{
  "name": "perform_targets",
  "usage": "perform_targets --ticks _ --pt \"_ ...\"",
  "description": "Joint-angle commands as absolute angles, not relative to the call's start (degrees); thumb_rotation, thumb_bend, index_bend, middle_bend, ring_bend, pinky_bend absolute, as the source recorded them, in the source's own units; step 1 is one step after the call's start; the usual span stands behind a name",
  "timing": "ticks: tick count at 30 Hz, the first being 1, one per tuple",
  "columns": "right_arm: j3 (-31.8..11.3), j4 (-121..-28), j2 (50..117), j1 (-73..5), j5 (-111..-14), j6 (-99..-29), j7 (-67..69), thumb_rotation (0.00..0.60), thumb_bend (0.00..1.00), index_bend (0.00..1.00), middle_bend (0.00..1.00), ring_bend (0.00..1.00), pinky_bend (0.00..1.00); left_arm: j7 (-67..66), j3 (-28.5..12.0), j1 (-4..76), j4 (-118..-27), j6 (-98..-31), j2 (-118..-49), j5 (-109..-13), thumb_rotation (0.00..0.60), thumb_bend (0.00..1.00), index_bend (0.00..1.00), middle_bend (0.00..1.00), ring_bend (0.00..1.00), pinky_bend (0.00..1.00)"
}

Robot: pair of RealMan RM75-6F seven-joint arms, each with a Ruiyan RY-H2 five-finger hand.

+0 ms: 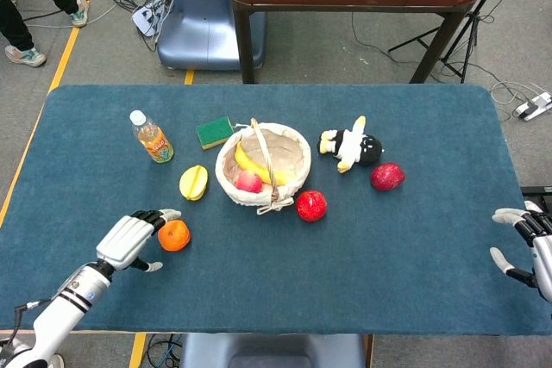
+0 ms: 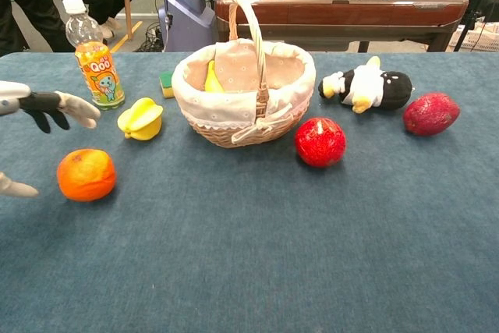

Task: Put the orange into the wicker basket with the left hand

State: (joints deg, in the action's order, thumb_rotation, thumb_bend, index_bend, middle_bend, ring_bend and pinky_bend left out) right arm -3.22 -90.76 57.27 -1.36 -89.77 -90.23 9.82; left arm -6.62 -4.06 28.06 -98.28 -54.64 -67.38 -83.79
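Note:
The orange [image 1: 174, 235] [image 2: 86, 175] lies on the blue table left of the wicker basket [image 1: 264, 164] [image 2: 244, 96], which has a tall handle and holds a banana and a red fruit. My left hand [image 1: 130, 240] [image 2: 37, 107] is just left of the orange, fingers spread above and beside it, holding nothing. I cannot tell whether the fingertips touch the fruit. My right hand [image 1: 528, 243] stays open at the table's right edge, far from the orange.
A yellow starfruit [image 1: 193, 182] and a juice bottle [image 1: 152, 137] stand behind the orange. A green sponge [image 1: 214, 132], a red apple [image 1: 311, 206], a penguin toy [image 1: 351, 146] and a dark red fruit [image 1: 387, 176] surround the basket.

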Motion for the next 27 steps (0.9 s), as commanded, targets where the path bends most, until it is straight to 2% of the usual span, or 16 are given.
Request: perform_targets --ticks 1,10,14,17,21,22,27 --pt "-3.1 -90.5 57.4 -1.3 -89.7 -90.2 10.2 0.6 0.26 0.36 0.33 0.26 0.28 -9.3 -4.7 29.6 -96.5 -53.3 -69.8 -81.6 0.6 0.11 0.16 0.18 0.22 0.24" --pt "-3.2 -89.5 57.4 -0.9 -89.4 -90.5 11.3 0.6 0.26 0.36 0.33 0.26 0.28 -16.2 -4.6 31.7 -93.5 -51.6 -74.3 -76.0 0.6 0.11 0.2 0.18 0.22 0.24" --pt "-3.1 -89.2 57.5 -0.8 -89.3 -90.5 11.7 0.6 0.26 0.36 0.33 0.26 0.28 -17.5 -4.7 31.9 -91.7 -52.2 -76.3 -74.2 0.6 0.11 0.26 0.19 0.25 0.24" --pt "-3.1 -89.0 57.6 -0.7 -89.3 -90.5 11.9 0.6 0.26 0.36 0.33 0.26 0.28 -18.5 -4.5 32.2 -89.8 -52.7 -77.7 -73.5 0.6 0.11 0.31 0.27 0.33 0.29" --pt "-3.1 -88.7 57.8 -0.8 -89.5 -90.7 12.2 0.6 0.26 0.36 0.33 0.26 0.28 -19.2 -4.4 32.1 -88.0 -54.9 -79.0 -74.8 0.6 0.11 0.45 0.55 0.54 0.49" --pt "-3.1 -88.7 57.9 -0.8 -89.6 -90.7 12.2 0.6 0.26 0.36 0.33 0.26 0.28 -19.3 -4.4 32.1 -87.6 -55.6 -79.2 -75.3 0.6 0.11 0.47 0.59 0.58 0.53" --pt "-3.1 -88.8 57.9 -0.8 -89.7 -90.6 12.0 0.6 0.26 0.36 0.33 0.26 0.28 -17.1 -5.4 32.3 -87.3 -58.1 -79.3 -77.0 0.6 0.11 0.5 0.63 0.6 0.57"
